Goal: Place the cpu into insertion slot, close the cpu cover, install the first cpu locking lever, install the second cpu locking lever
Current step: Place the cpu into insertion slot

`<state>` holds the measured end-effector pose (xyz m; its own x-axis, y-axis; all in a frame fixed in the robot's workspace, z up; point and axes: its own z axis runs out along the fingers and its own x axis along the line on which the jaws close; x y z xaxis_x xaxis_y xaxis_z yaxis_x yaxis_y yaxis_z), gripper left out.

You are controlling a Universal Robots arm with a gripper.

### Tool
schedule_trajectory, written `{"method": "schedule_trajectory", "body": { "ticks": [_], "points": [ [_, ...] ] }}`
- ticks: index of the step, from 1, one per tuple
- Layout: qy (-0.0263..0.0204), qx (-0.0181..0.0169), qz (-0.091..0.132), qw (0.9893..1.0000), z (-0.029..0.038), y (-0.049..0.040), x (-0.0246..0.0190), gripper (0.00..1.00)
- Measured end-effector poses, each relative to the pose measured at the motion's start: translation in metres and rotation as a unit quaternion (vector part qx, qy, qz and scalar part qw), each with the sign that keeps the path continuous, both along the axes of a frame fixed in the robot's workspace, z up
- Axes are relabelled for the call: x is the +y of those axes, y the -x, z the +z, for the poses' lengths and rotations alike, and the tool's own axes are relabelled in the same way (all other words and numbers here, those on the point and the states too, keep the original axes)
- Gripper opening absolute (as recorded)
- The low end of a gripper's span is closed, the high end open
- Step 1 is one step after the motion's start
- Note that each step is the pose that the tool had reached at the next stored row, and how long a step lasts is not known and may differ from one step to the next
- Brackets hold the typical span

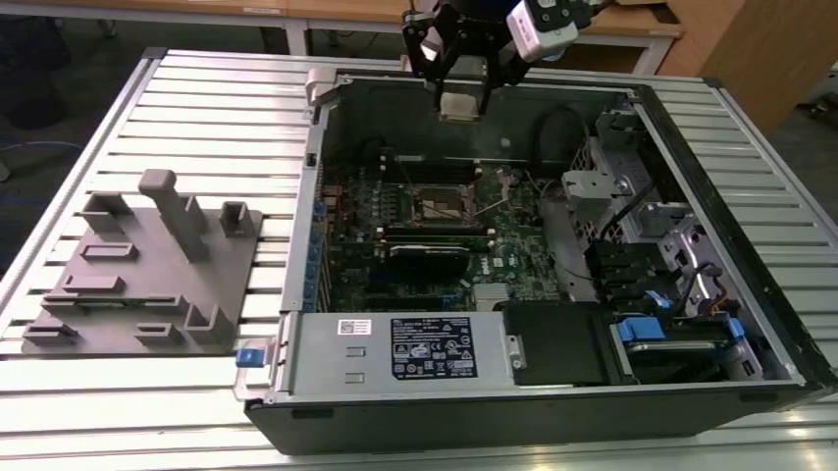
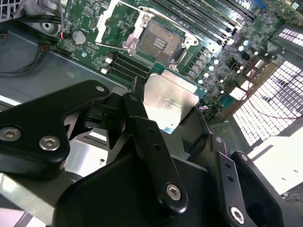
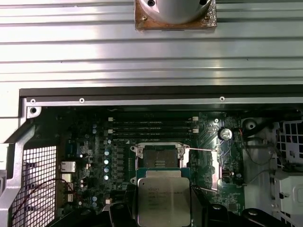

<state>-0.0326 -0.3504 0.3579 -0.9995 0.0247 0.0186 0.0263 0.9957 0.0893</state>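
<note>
My gripper (image 1: pixel 458 96) hangs over the far wall of the open computer case (image 1: pixel 733 147), shut on the cpu (image 1: pixel 458 105), a flat silver-grey square chip. In both wrist views the cpu (image 2: pixel 170 100) (image 3: pixel 163 198) sits between the black fingers (image 2: pixel 142 123), held above the green board and short of the insertion slot (image 2: pixel 158 42) (image 3: pixel 157 157). The dark square insertion slot (image 1: pixel 445 204) lies bare. The cpu cover (image 2: pixel 103 27) is swung open beside it. A thin locking lever (image 3: pixel 201 150) stands released to one side.
A grey fixture plate (image 1: pixel 144 265) with upright blocks lies on the slatted table at the exterior view's left. Inside the case are a power supply (image 1: pixel 392 348), black memory slots (image 3: pixel 151 124), cables (image 1: pixel 563 123) and drive bays with blue tabs (image 1: pixel 649 329).
</note>
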Motion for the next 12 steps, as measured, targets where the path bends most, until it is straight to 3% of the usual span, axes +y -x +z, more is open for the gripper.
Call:
{"method": "schedule_trajectory", "body": {
  "ticks": [12],
  "points": [
    [-0.0002, -0.0001, 0.000, 1.0000, -0.0037, 0.0000, 0.0000, 0.54]
  ]
}}
